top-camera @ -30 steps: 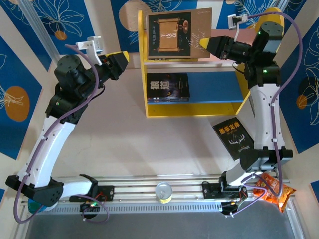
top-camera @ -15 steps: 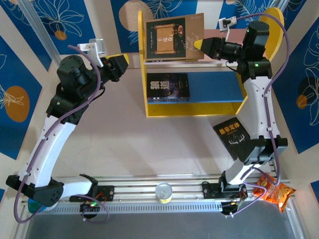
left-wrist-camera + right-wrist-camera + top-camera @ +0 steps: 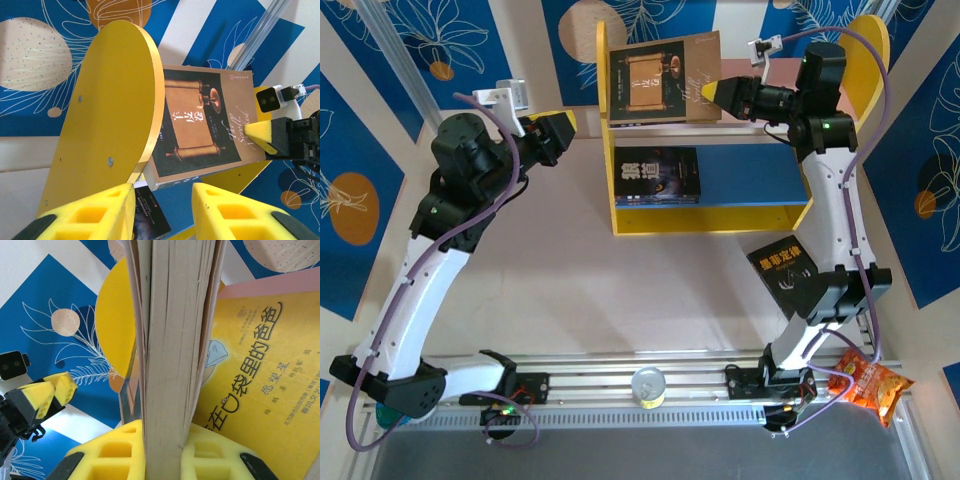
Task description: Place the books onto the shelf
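Shifted since a second ago: my right gripper (image 3: 712, 92) and the tan paperback with the scroll picture (image 3: 663, 78), both now further left and deeper over the small wooden shelf with yellow side panels (image 3: 605, 150).

Right gripper: yellow foam fingers (image 3: 117, 452) clamped on the paperback's page edge.

Tan paperback: held above the pink upper board (image 3: 280, 287), cover towards the overhead camera, its far edge behind the yellow panel in my left wrist view. A bright yellow cartoon-cover book (image 3: 250, 380) lies beneath it on that board.

Left gripper (image 3: 565, 122): partly open, nothing between the fingers, just left of the shelf and apart from it.

One black paperback (image 3: 658, 176) lies on the blue lower tier; a second black paperback (image 3: 788, 275) lies on the table by my right arm.
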